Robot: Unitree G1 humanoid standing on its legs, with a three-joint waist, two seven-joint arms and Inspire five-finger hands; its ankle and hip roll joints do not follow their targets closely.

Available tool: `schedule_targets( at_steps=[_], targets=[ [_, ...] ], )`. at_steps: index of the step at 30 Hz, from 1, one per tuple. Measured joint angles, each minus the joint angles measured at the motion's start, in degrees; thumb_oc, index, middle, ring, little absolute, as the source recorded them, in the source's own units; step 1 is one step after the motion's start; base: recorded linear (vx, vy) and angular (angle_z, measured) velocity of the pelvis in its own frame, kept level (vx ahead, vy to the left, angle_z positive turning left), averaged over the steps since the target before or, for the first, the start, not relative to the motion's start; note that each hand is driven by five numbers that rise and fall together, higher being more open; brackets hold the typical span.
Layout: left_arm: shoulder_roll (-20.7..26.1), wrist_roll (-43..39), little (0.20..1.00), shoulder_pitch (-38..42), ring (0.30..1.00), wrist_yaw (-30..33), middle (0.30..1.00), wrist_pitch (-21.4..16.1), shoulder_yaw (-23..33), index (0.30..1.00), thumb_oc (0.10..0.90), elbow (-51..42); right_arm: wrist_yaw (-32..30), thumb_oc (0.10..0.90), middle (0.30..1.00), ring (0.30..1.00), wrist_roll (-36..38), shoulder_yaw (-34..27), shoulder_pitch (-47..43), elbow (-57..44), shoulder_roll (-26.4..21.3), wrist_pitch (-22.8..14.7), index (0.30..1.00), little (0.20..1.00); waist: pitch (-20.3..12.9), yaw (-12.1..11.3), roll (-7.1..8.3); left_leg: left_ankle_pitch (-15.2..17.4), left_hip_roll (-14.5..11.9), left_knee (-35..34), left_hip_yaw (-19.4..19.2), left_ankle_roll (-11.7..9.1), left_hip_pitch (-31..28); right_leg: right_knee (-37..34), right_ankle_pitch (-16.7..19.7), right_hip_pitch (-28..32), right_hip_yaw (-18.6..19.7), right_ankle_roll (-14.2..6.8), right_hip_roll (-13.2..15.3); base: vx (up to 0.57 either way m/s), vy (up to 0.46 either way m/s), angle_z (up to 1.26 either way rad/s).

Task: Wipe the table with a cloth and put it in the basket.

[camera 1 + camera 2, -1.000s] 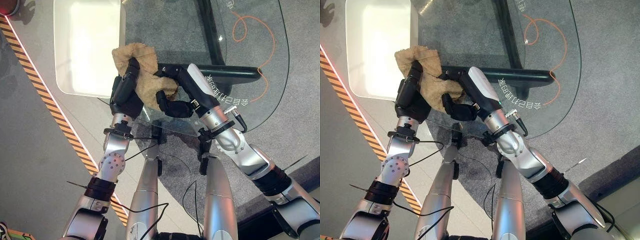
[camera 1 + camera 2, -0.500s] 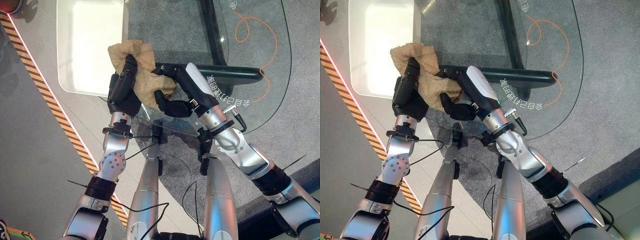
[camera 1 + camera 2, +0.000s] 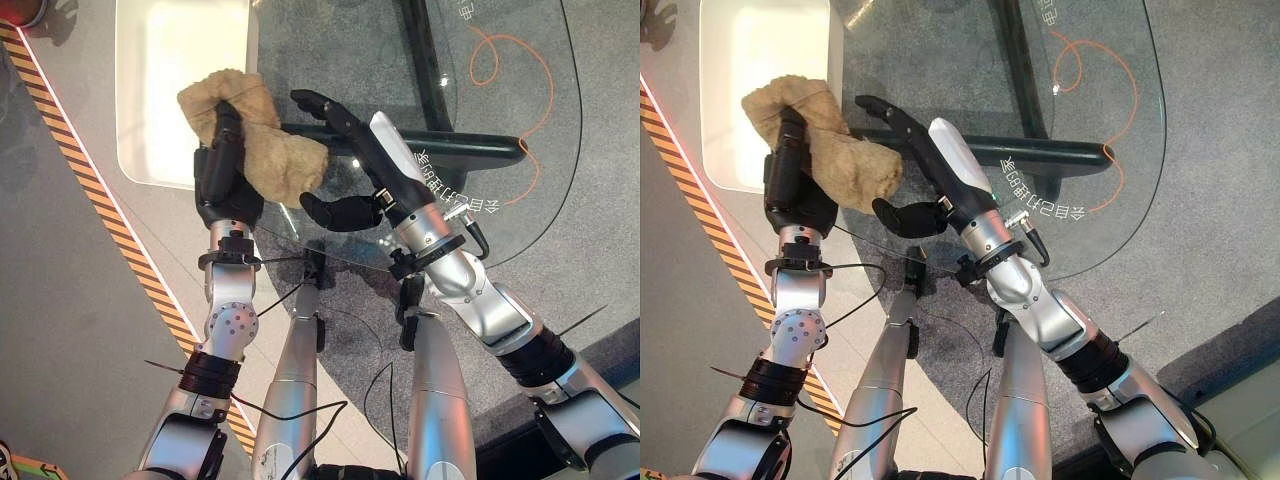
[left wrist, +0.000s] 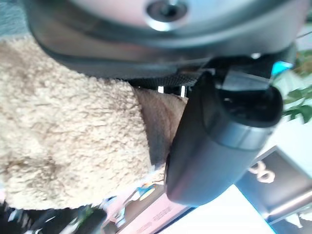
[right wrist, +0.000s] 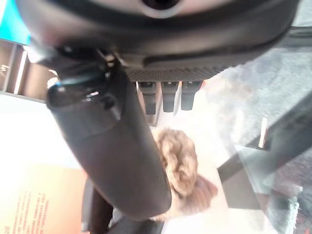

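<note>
While right hand (image 3: 345, 175) opens, left hand (image 3: 222, 175) grips cloth (image 3: 270, 150).

Grey carpet (image 3: 600, 200), w/ striped tape (image 3: 110, 215) on grey floor (image 3: 60, 330).

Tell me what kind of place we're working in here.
Probably an indoor demo or showroom floor, not a home: a glass table with printed lettering stands on grey carpet, and orange-and-black hazard tape edges the floor. The left hand holds the cloth.

White basket (image 3: 150, 150) upper left: far rim cut off by frame top. Cloth (image 3: 255, 150): middle hidden under left hand (image 3: 222, 175). Glass table (image 3: 520, 200): far side runs off frame top.
</note>
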State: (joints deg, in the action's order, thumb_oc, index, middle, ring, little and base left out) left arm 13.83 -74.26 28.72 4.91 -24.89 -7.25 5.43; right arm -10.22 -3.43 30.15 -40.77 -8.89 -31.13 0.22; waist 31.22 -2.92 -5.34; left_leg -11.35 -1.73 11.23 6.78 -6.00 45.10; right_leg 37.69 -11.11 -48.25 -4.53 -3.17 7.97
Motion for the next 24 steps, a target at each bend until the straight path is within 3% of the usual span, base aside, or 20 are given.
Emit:
schedule_targets(
  at_steps=[13, 24],
  targets=[
    [-0.19, 5.82, 0.2, 0.9, 0.3, 9.87, 0.3, -3.38, 1.54, 0.3, 0.1, 0.06, -0.44, 0.8, 0.9, 0.9, -1.1, 0.13, -1.16, 0.03, 1.15, 0.7, 0.9, 0.9, -0.01, -0.08, 0.46, -0.36, 0.06, -0.03, 0.01, -0.22, -0.03, 0.23, 0.02, -0.09, 0.01, 0.01, 0.11, 0.0, 0.0, 0.0],
    [-0.19, 9.98, 0.2, 1.23, 0.3, 10.85, 0.3, -3.6, 1.65, 0.3, 0.1, 0.32, -10.07, 0.8, 0.9, 0.9, -1.4, -2.35, 0.01, 6.56, 1.77, 1.08, 0.9, 0.9, -0.01, 0.14, 0.47, -0.19, 0.11, -0.11, -0.11, 0.02, -0.09, 0.08, 0.06, -0.12, 0.22, 0.08, 0.19, -0.01, 0.018, 0.0]
  ],
)
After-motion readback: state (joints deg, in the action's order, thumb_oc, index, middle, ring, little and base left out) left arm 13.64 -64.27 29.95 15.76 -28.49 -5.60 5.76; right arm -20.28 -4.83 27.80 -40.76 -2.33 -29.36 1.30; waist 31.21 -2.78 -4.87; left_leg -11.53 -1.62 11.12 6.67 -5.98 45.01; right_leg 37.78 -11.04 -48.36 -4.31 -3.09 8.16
